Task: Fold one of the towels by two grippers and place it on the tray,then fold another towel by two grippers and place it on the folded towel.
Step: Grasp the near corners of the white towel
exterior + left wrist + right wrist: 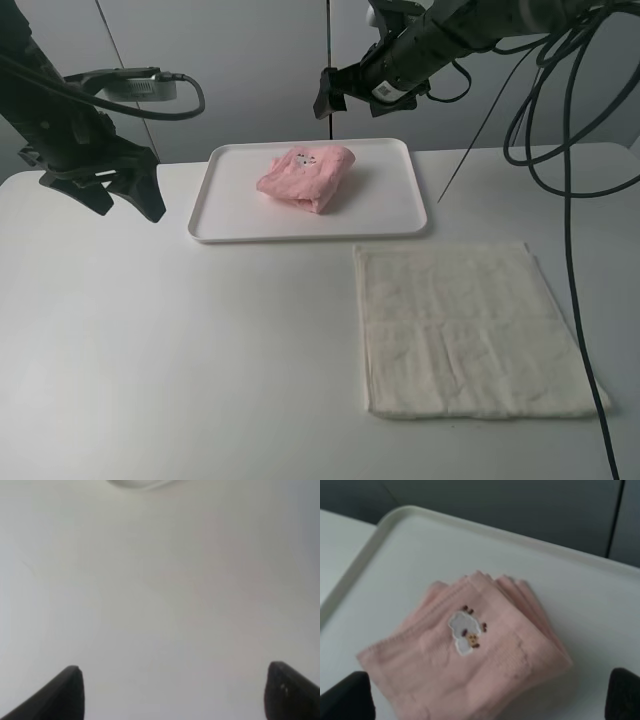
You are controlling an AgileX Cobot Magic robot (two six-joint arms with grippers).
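Overhead, the high camera takes in the whole layout. The white tray (225,215) sits toward the back of the white table (180,350), and the folded pink towel (306,178) lies on it, about at the tray's middle. Only this view shows the cream-white towel (468,330), spread flat on the table in front of the tray's right end, apart from the rim, with faint crease lines across it. The left gripper (125,195) hangs above the table just left of the tray. The right gripper (328,98) hangs in the air over the tray's far edge, clear of the pink towel.

The right wrist camera gives what the high view cannot. It shows the pink towel's stacked folded edges fanning at one corner, and a small embroidered white figure (466,632) with brown dots on its top face. The right gripper's black fingertips (347,697) stand far apart at either side of the towel, clamping nothing.

The left wrist camera shows bare table and a sliver of the tray's rounded rim. The left gripper's tips are spread wide there, holding nothing.
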